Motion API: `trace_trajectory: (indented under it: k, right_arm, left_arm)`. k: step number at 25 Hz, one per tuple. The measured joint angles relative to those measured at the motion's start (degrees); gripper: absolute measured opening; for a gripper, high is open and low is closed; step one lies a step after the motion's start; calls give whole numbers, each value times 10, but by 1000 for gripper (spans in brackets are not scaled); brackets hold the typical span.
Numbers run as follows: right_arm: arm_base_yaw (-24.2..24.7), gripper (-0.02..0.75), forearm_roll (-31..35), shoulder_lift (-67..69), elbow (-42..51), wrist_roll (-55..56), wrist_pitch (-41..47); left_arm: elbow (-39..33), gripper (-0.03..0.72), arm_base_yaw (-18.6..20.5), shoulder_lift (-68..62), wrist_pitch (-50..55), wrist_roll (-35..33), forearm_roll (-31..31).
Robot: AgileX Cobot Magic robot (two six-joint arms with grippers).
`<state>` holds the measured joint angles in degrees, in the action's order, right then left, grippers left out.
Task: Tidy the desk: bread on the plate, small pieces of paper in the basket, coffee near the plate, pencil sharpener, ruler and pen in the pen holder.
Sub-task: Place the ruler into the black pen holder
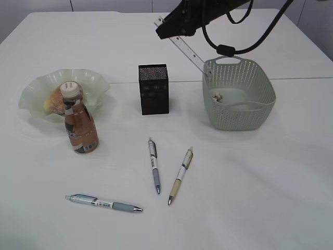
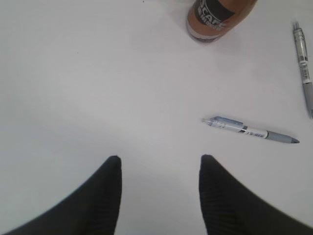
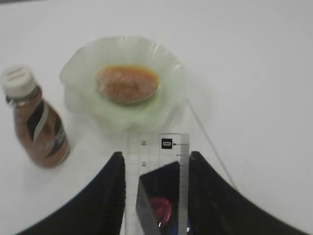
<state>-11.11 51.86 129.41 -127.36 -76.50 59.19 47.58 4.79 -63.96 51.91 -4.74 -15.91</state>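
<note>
three pens (image 1: 154,172) loose on table, right tool (image 3: 155,164) gripping ruler (image 3: 157,152) over pen holder (image 1: 153,89), left tool (image 2: 159,169) spread open

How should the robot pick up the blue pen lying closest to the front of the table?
Probably from straight above, pinching the middle of its barrel. The blue pen lies flat on the table with nothing beside it. The left hand is open and near; its fingers should close across the thin barrel, not along it.
</note>
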Motion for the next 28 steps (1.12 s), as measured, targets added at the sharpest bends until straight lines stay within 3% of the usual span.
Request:
trace_trajectory:
  k: [6, 20, 28]
  right_arm:
    - [0, 272, 145, 34, 0, -70, -77]
    - [0, 272, 438, 116, -3, -260, -139]
    - [0, 277, 492, 126, -3, -312, -167]
  left_arm:
    - [0, 379, 0, 0, 7, 0, 0]
    - [0, 379, 0, 0, 27, 0, 0]
    - [0, 379, 0, 0, 28, 0, 0]
